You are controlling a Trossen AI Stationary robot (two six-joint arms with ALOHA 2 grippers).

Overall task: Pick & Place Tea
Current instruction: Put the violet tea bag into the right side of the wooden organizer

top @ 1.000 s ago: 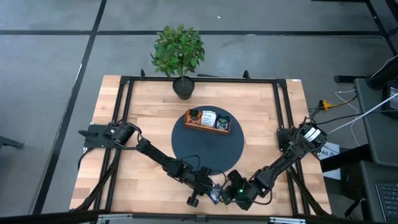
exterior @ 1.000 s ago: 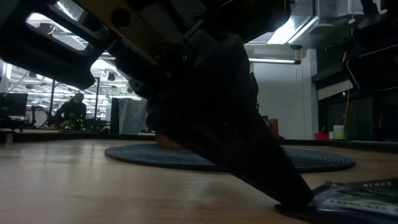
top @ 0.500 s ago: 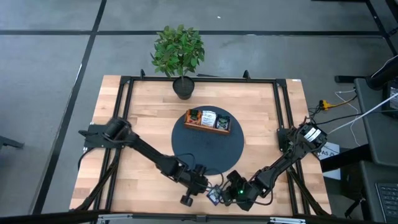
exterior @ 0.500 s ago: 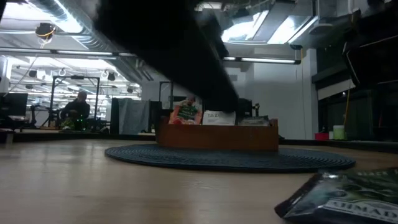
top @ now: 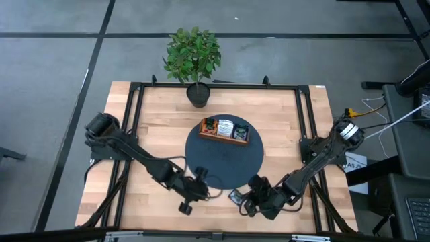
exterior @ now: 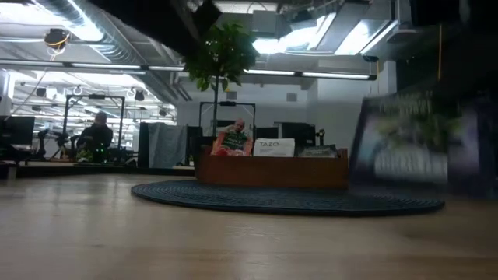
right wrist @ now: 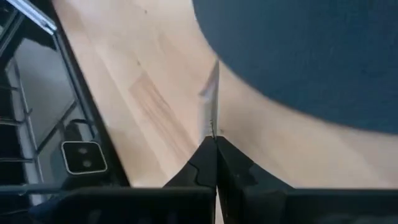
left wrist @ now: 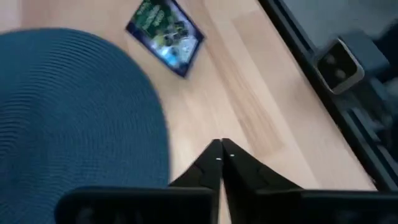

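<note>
While the high view showed one dark tea sachet (top: 236, 196) as a speck, right wrist view showed it edge-on, pinched by right gripper (right wrist: 213, 138), lifted near mat (top: 222, 151), left gripper (left wrist: 221, 148) clenched empty, three sachets in tray (top: 224, 130).

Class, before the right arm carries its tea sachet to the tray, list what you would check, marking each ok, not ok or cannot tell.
1. Right gripper shut on the dark green sachet: ok.
2. Sachet clear of the table: ok, judging by the low view.
3. Left gripper shut, empty, off the route: ok.
4. Wooden tray sitting on the round mat: ok.
5. Free compartment in tray: cannot tell.
</note>
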